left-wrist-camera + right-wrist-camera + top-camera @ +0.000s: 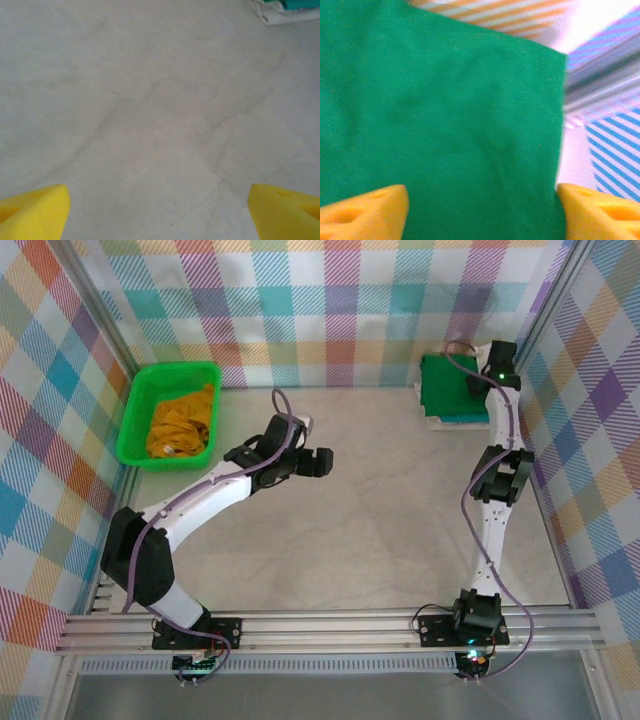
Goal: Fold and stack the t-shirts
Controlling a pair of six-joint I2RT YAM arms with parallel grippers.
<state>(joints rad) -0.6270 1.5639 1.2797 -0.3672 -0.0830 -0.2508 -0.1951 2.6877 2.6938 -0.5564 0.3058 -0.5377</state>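
Observation:
A folded dark green t-shirt (445, 385) tops a stack at the back right, with a teal edge (462, 419) and a white edge (432, 421) showing beneath it. My right gripper (478, 385) hovers over that stack, open; in the right wrist view the green shirt (445, 110) spreads between its fingertips (482, 210). The mustard yellow t-shirt (180, 425) lies crumpled in the green basket (135, 400). My left gripper (318, 462) hangs open over the bare table middle, nothing between its fingers (159, 210). The white shirt (280, 19) and the teal shirt (300, 4) peek in at that view's top right.
The basket stands at the back left against the checked wall. Checked walls and metal posts close the table on three sides. An aluminium rail with both arm bases (330, 630) runs along the near edge.

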